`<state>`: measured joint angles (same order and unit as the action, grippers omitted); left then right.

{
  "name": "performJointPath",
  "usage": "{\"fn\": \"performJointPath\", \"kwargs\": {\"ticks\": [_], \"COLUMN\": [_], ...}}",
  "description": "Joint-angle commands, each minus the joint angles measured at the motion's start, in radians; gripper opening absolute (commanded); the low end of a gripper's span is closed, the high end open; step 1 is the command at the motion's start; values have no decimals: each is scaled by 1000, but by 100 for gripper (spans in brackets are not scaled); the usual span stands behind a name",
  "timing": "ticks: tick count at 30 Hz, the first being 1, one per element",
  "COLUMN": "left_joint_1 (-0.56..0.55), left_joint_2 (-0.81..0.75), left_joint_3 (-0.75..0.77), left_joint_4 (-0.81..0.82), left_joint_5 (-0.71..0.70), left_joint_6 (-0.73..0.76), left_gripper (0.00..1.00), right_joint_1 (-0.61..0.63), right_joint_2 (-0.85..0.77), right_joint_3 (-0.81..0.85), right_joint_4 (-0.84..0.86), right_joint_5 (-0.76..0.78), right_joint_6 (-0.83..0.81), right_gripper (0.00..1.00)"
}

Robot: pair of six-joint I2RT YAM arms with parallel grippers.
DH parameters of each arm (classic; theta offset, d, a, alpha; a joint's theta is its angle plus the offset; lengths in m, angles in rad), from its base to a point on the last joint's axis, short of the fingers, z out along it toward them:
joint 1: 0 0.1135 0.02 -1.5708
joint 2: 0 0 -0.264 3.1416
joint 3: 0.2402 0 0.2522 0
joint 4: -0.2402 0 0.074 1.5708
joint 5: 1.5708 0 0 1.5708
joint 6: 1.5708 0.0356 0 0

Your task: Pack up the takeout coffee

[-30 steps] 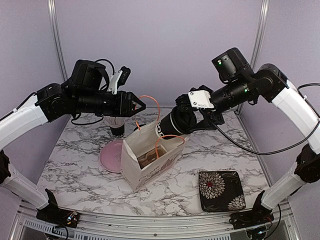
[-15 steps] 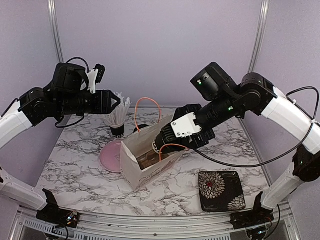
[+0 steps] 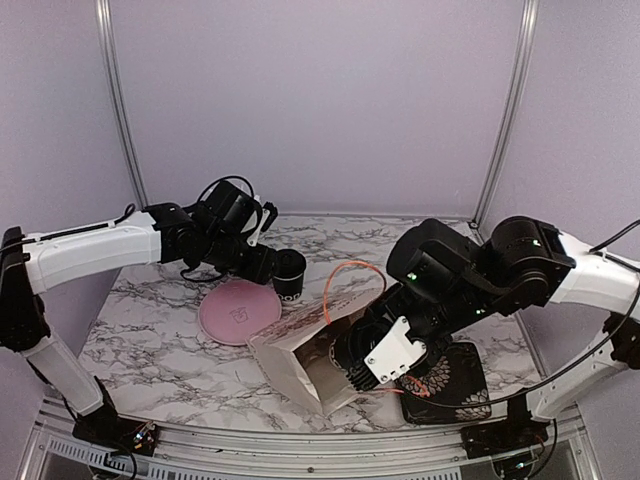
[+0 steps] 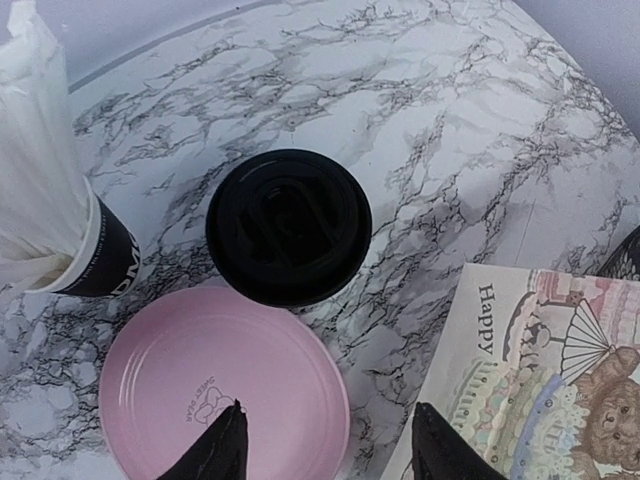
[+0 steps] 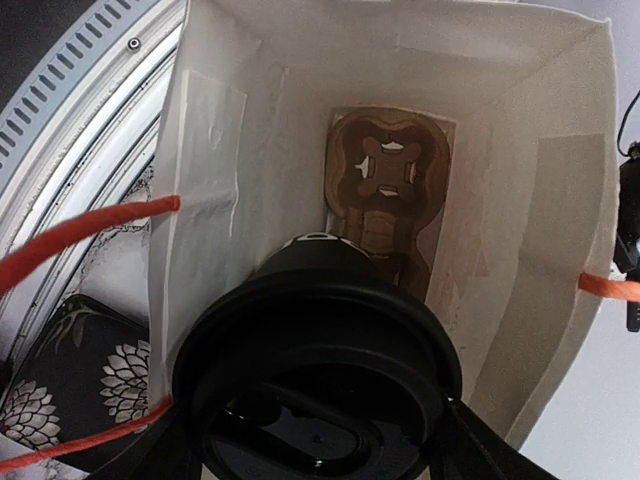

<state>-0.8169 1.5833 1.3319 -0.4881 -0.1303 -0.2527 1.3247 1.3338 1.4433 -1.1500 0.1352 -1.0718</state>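
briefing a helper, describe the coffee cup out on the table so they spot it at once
On the marble table, find the pink plate left of the paper bag. The coffee cup stands at its rim, closed by a round black lid; its black neighbour bristles with white sticks.

I count two takeout coffee cups with black lids: the free cup point(image 4: 288, 225) stands toward the far edge of the bench point(image 3: 150, 340), and the bagged cup point(image 5: 315, 380) is inside the paper bag point(image 3: 290, 365). The paper bag is one only, with two orange handles point(image 5: 610, 285). On its bottom lies one brown pulp carrier point(image 5: 385, 190). There is one black cup full of white sticks point(image 4: 95, 260), one pink plate point(image 3: 238, 312), and one dark flowered tray point(image 3: 470, 400) at the near right corner. The pincers are two: the left pincer point(image 4: 330, 445) has its fingers apart, and the right pincer point(image 5: 312, 450) is closed on the bagged cup.
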Motion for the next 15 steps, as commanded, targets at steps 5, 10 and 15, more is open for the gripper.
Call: {"fn": "performJointPath", "kwargs": {"ticks": [5, 10, 15], "left_joint_1": [2, 1, 1], "left_joint_2": [139, 179, 202], "left_joint_3": [31, 34, 30], "left_joint_4": [66, 72, 86], "left_joint_5": [187, 225, 265], "left_joint_6": [55, 71, 87], "left_gripper": [55, 54, 54], "right_joint_1": [16, 16, 16], "right_joint_2": [-17, -7, 0], "right_joint_3": [-108, -138, -148], "right_joint_4": [178, 261, 298], "right_joint_5": [179, 222, 207], "right_joint_6": [30, 12, -10], "right_gripper": [72, 72, 72]}}
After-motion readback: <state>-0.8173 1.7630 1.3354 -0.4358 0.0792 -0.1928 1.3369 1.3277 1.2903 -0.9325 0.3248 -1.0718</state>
